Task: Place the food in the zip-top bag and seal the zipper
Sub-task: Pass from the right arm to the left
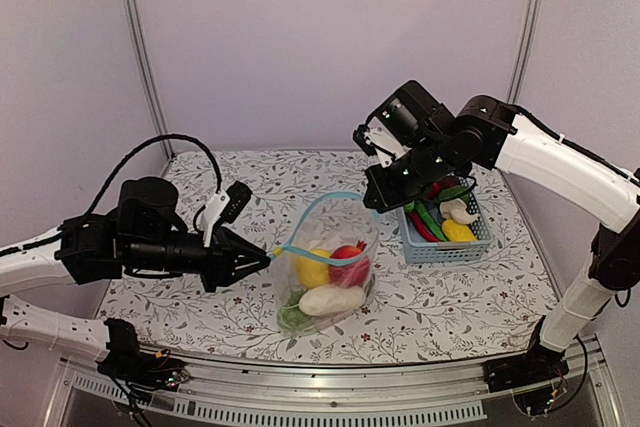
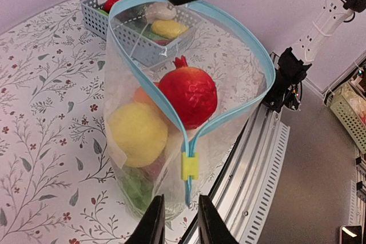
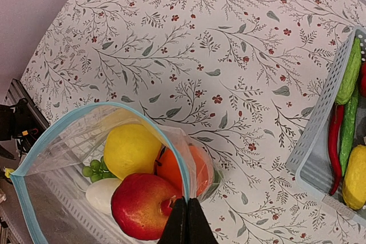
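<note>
The clear zip-top bag (image 1: 366, 245) stands upright on the table with its mouth wide open. In it lie a yellow lemon (image 1: 312, 269), a red fruit (image 1: 348, 265), a white radish (image 1: 333, 299) and a green bunch (image 1: 292, 315); an orange (image 3: 178, 171) shows in the right wrist view. The light blue zipper (image 1: 330, 198) loops around the mouth and carries a yellow slider (image 2: 190, 166) at its near end. My left gripper (image 2: 178, 221) is open, its tips either side of the zipper's hanging tail. My right gripper (image 3: 187, 205) is shut on the bag's far rim.
A light blue mesh basket (image 1: 447, 245) stands right of the bag, under my right arm. It holds green vegetables, a red chili, a yellow piece and a white piece. The table's metal front rail (image 2: 257, 164) runs just right of the bag in the left wrist view.
</note>
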Controlling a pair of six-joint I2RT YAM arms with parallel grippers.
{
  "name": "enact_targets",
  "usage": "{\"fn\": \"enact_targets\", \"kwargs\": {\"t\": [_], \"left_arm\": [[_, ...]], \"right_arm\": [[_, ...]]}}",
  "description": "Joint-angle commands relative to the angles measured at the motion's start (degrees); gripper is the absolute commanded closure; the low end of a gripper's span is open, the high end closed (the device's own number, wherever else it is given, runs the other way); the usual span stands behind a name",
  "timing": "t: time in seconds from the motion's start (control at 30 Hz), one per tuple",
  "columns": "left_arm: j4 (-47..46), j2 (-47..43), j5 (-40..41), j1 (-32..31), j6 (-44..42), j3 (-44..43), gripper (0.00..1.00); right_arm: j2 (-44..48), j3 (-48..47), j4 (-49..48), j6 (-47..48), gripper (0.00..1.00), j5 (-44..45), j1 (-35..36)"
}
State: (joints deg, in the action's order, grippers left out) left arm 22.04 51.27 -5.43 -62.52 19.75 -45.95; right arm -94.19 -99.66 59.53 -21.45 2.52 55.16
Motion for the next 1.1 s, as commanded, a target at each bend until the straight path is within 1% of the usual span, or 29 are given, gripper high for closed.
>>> {"fn": "enact_targets", "kwargs": {"t": [0.0,0.1,0.6,0.67,0.87,1.07], "left_arm": [[-1.1,1.0,0.8,-0.8,-0.3,-0.4,0.83],[-1.3,1.6,0.7,-0.7,-0.4,-0.7,0.85],[-2.0,3.3,1.0,-0.7,-1.3,-1.8,0.85],[-2.1,3.3,1.0,-0.7,-1.4,-1.8,0.87],[-2.1,4.0,0.5,-0.7,-2.0,-2.5,1.0],[-1.2,3.9,-0.1,-0.7,-3.0,-3.2,1.0]], "right_arm": [[-1.0,-0.3,-0.3,-0.3,0.98,0.2,-0.1],[-1.1,-0.2,-0.3,-0.3,0.98,0.1,-0.1],[-1.2,-0.2,-0.2,-0.3,0.98,-0.2,-0.1],[-1.3,-0.2,-0.2,-0.2,0.98,-0.2,-0.1],[-1.8,-0.2,-0.1,-0.2,0.98,-0.5,-0.1],[-1.4,-0.3,0.0,0.0,0.96,0.0,-0.1]]}}
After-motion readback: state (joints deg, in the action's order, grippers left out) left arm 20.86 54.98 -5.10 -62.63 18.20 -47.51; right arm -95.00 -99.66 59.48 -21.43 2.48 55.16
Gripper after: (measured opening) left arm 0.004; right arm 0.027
